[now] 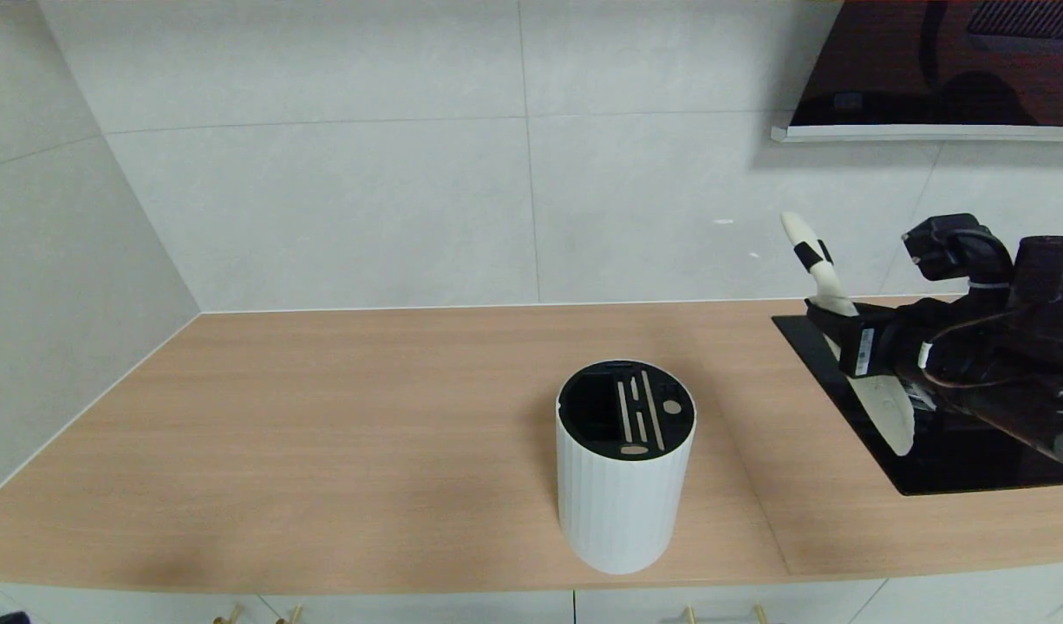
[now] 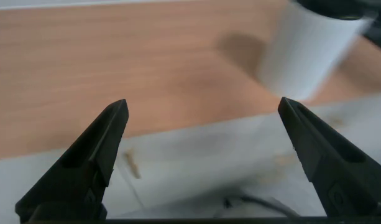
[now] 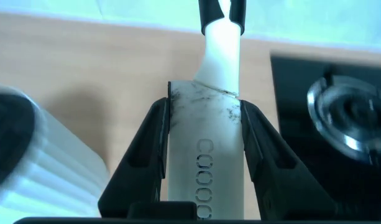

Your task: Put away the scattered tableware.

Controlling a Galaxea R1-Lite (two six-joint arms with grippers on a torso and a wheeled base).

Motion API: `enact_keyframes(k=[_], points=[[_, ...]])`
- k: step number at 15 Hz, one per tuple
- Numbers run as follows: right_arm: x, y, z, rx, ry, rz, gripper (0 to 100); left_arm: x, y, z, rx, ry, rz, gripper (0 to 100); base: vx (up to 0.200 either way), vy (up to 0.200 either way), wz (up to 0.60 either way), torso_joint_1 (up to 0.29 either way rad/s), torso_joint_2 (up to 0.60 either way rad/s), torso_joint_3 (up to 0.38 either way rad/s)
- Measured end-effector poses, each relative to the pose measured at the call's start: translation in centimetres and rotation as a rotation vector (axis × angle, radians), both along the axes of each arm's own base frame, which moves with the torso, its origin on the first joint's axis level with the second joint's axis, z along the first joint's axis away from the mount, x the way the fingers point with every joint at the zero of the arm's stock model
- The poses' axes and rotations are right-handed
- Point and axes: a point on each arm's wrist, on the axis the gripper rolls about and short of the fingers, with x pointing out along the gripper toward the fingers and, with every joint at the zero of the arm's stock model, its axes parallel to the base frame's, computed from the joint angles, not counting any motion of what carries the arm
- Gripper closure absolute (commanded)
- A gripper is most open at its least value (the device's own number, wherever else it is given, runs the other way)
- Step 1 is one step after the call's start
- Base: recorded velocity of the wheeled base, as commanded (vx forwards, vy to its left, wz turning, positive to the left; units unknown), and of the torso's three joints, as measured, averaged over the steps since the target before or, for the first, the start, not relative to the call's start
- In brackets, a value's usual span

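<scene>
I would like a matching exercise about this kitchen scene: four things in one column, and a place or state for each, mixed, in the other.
Things:
1. left hand
2. right hand
3. white holder
4. cooktop

Places or states:
a. stands on the wooden counter
b. open, holding nothing
c. black, at the robot's right
d. shut on a white knife

Pairs: 1-b, 2-d, 3-a, 4-c.

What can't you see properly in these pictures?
- Knife: head view, its middle is hidden by the fingers of the right gripper; right wrist view, both ends are cut off by the edges.
- Holder: head view, its slots are too dark to see inside; left wrist view, it is blurred and cut off by the edge.
- Stove: head view, the right arm covers much of it.
</scene>
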Motion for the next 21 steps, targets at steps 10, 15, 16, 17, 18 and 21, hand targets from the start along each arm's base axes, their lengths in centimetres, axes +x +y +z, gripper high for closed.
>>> enact_keyframes(k=[10,15,16,17,18,21], points=[[1.1,6.8,2.5,0.021,-0.042,0.196,100,15.4,-5.0,6.2,-0.054,0.034,-0.317,0,0.0,0.0,0.0,0.0,0.0,0.0],[-0.1,8.7,2.8,0.05,-0.044,0.263,100,20.2,-10.2,6.4,-0.305,0.003,-0.422,0,0.0,0.0,0.0,0.0,0.0,0.0],[-0.8,9.2,2.9,0.067,-0.041,0.286,100,20.6,-11.1,6.2,-0.344,0.034,-0.443,0,0.0,0.0,0.0,0.0,0.0,0.0],[-1.4,9.6,3.0,0.074,-0.04,0.308,100,20.9,-11.9,5.9,-0.382,0.056,-0.463,0,0.0,0.0,0.0,0.0,0.0,0.0],[-2.1,10.0,3.1,0.077,-0.04,0.329,100,21.0,-12.6,5.9,-0.404,0.055,-0.483,0,0.0,0.0,0.0,0.0,0.0,0.0],[-3.5,11.2,2.7,0.075,-0.027,0.373,100,21.6,-13.7,5.1,-0.442,0.068,-0.511,0,0.0,0.0,0.0,0.0,0.0,0.0]])
